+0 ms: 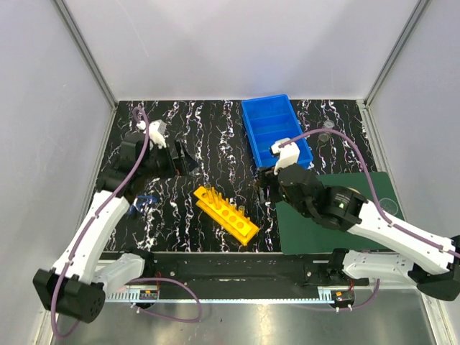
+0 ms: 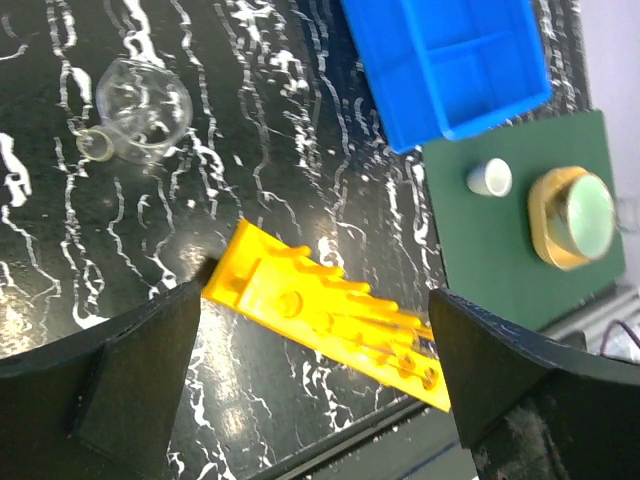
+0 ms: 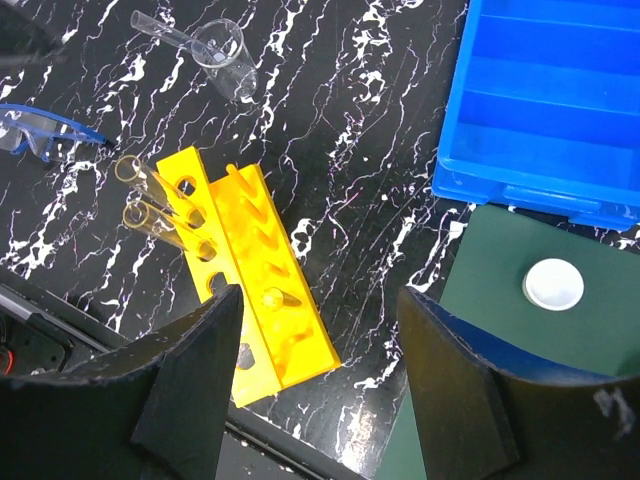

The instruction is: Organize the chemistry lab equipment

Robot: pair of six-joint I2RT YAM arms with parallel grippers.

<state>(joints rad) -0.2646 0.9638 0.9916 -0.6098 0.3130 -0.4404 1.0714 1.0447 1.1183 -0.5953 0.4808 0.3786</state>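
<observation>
Tubes poke from the yellow rack on the tabletop; left gripper hangs above, fully spread, empty; right gripper partly spread, holding nothing.

Bright even light, soft shadows, left pincer blurry up close

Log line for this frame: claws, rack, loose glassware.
left claw: open, empty | right claw: open, facing yellow rack | three tubes in rack | white piece on green mat | glass flask loose on tabletop
</observation>
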